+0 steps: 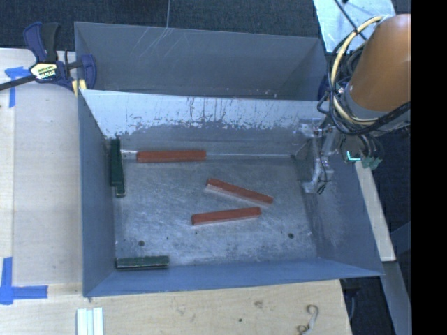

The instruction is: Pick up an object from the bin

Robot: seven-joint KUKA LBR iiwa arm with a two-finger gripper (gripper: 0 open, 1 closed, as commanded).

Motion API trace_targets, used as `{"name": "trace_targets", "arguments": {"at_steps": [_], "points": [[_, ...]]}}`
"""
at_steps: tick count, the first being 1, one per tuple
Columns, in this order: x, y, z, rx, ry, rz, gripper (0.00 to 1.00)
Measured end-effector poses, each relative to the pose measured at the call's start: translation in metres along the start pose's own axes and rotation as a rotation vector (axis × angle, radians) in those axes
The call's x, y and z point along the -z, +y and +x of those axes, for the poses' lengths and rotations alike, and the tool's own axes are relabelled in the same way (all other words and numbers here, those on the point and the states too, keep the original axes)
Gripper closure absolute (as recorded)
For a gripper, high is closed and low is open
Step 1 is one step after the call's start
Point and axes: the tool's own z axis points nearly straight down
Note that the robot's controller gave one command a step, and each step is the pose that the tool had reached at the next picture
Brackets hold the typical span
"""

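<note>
My gripper (316, 179) hangs low at the bin's right side, close to the right wall and above the floor, with nothing seen in it. The nearest loose thing is a flat reddish-brown bar (239, 192), lying aslant on the floor to the gripper's left, a clear gap away. A second reddish-brown bar (225, 216) lies just in front of the first, almost level.
A third reddish-brown bar (171, 156) rests along the foot of the back wall. One dark green bar (116, 167) lies along the left wall and another (142, 262) in the front left corner. The arm with its orange cover and cables stands over the right rim.
</note>
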Motion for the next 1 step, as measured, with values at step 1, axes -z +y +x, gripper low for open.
{"name": "trace_targets", "arguments": {"at_steps": [1], "points": [[-0.1742, 0.1149, 0.0062, 0.216, 0.0, -0.001, 0.0]]}}
